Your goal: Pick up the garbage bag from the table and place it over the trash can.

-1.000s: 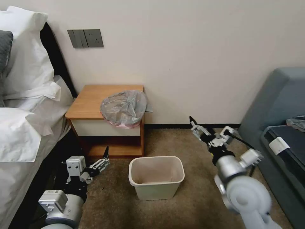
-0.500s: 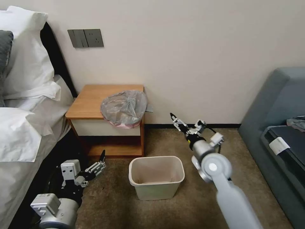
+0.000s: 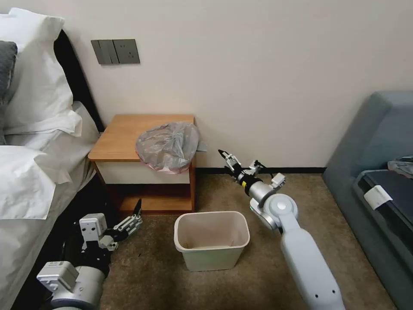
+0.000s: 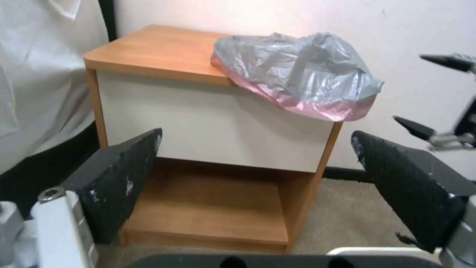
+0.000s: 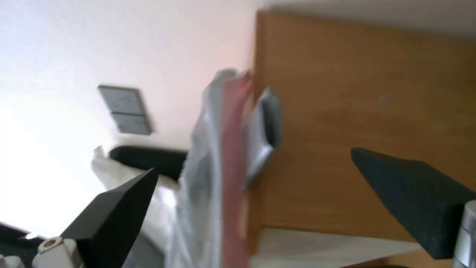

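With fingers spread, the right gripper [image 3: 226,157] has swung in from the sofa side to just beside the garbage bag [image 3: 167,145] slumped over the table [image 3: 122,131] corner, likely approaching to grasp, while the left gripper [image 3: 131,217], also spread, waits at about tabletop height, left of the trash can [image 3: 211,240].

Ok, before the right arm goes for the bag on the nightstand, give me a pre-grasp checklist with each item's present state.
1. Right pincer open: ok, jaws spread, nothing between them.
2. Right pincer at the garbage bag: not ok, short of it, beside the table.
3. Bag reachable: ok, its pinkish edge overhangs the table's front corner.
4. Trash can upright, nothing visible inside: ok.
5. Left pincer out of the way: ok, open, in front of the table, about level with its top.
6. Where the bag's mouth is: cannot tell.
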{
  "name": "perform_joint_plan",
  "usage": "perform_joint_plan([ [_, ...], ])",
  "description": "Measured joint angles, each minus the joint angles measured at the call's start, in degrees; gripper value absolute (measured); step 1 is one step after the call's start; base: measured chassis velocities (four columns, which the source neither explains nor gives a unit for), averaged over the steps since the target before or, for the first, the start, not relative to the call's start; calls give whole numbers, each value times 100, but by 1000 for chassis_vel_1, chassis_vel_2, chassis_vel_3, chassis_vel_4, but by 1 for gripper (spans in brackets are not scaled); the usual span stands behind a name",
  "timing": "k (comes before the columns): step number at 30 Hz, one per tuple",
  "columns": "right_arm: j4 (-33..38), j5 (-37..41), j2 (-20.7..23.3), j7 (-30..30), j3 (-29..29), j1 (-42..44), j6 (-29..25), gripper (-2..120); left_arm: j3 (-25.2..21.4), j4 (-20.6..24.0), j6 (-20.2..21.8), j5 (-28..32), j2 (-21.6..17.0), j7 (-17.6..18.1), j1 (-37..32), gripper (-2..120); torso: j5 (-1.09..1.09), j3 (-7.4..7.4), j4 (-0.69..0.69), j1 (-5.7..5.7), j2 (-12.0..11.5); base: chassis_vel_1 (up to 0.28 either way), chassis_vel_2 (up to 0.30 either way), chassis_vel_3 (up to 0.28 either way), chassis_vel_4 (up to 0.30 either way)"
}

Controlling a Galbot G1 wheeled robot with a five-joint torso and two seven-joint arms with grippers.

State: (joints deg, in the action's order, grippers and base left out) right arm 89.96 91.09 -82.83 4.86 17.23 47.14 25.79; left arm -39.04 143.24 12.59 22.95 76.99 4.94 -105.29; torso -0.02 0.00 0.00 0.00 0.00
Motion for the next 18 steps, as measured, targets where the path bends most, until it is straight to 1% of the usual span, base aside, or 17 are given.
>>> perform_joint_plan([
  [2,-270,44,-183,-89,-29,-209,18,100,-5,0,-5,4,4,2,-2,100,-1,0,0,0,0,0,0,0,0],
  [3,-270,44,-183,-89,-29,-209,18,100,-5,0,-5,4,4,2,-2,100,-1,0,0,0,0,0,0,0,0],
  [5,-616,36,-371,-116,-38,-442,10,100,-14,0,-19,-4,67,3,-17,100,-1,0,1,0,0,0,0,0,0],
  [6,-616,36,-371,-116,-38,-442,10,100,-14,0,-19,-4,67,3,-17,100,-1,0,1,0,0,0,0,0,0],
  [10,-1120,-73,-602,-210,-8,-686,-41,100,-31,-1,-45,-56,203,-3,-48,100,0,0,0,0,0,0,0,0,0],
  [15,-1385,-175,-700,-284,5,-786,-142,100,-32,-1,-50,-64,212,-6,-49,100,1,0,1,0,0,0,0,0,0],
  [17,-1397,-180,-703,-331,-19,-784,-212,93,-32,-1,-57,-64,216,-6,-48,100,1,0,0,0,0,0,0,0,0],
  [18,-1397,-180,-703,-331,-19,-784,-212,93,-32,-1,-57,-64,216,-6,-48,100,1,0,0,0,0,0,0,0,0],
])
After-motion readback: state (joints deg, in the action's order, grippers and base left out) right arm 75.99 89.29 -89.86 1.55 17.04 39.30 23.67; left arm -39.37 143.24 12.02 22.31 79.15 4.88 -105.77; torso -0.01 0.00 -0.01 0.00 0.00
